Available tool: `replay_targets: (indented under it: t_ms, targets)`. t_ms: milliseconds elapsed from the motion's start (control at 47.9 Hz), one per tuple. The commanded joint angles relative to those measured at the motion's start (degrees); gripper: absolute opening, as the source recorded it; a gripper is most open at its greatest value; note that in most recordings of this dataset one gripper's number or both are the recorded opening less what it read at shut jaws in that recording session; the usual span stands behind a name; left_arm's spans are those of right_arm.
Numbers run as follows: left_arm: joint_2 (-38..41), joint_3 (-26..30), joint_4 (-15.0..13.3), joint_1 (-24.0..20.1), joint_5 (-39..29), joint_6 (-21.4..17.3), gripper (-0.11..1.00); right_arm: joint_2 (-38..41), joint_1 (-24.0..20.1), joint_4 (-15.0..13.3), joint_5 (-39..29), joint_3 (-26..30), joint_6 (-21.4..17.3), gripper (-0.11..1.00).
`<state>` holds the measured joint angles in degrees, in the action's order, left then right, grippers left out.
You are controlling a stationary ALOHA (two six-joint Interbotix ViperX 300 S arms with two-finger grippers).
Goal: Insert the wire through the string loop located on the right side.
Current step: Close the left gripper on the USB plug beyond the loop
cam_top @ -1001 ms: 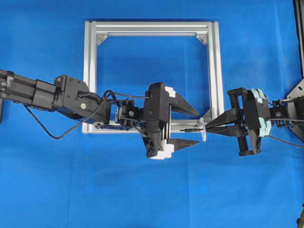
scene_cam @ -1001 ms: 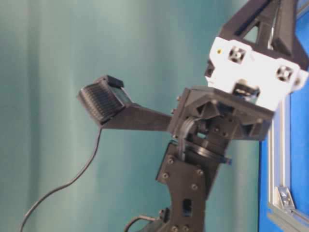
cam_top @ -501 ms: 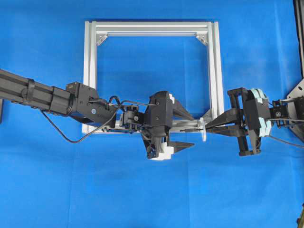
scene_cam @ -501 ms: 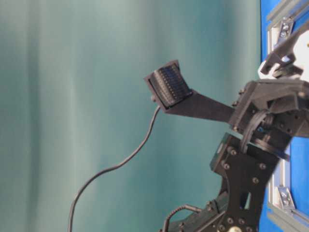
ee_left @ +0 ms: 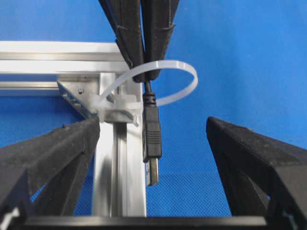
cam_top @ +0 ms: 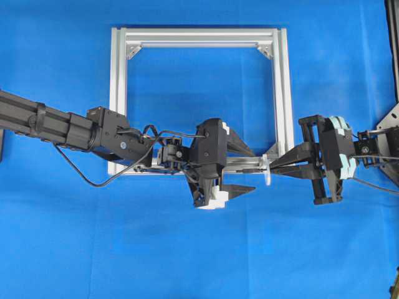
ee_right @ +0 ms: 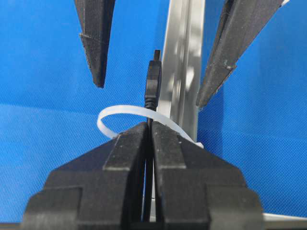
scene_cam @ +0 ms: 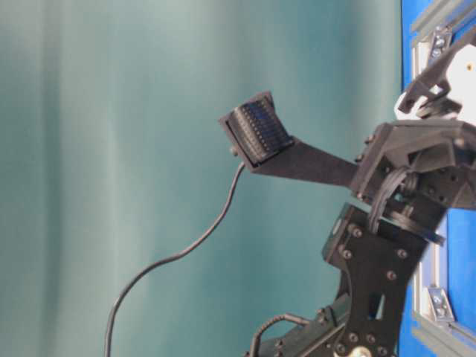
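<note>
Black-fingered, your right gripper point(cam_top: 272, 166) reaches left, clamped on the wire point(ee_left: 152, 139) whose plug pokes through the string loop point(ee_left: 163, 81); your left gripper point(cam_top: 249, 168) gapes around it. Wrist and overhead views show the plug.

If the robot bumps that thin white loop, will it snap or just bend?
Probably just bend. The string loop is a thin, translucent band holding a smooth open curve, so it looks springy rather than brittle. It seems fixed to the frame at one end, so it would likely flex and spring back, not slide away.
</note>
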<state>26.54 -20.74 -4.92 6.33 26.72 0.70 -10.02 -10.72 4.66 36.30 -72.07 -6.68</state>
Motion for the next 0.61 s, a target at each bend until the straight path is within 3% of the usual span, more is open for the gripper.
replay_targets:
  t_ms: [0,313,376,584]
  targets:
    - [-1.3,1.0,0.2,-0.2,0.5,0.0,0.88,-0.4,0.1,0.0,0.4,0.9,0.0,-0.04]
    - [-1.3,1.1,0.2,-0.2,-1.1,0.0,0.82,-0.4,0.1,0.0,0.4,1.0,0.0,-0.04]
    - [-1.2,1.4,0.2,-0.2,-1.8,-0.2,0.69,-0.4,0.1,0.0,0.4,1.0,0.0,-0.04]
    - [-1.2,1.5,0.2,-0.1,-1.4,-1.2,0.09,-0.4,0.0,0.0,0.5,1.0,0.0,-0.04]
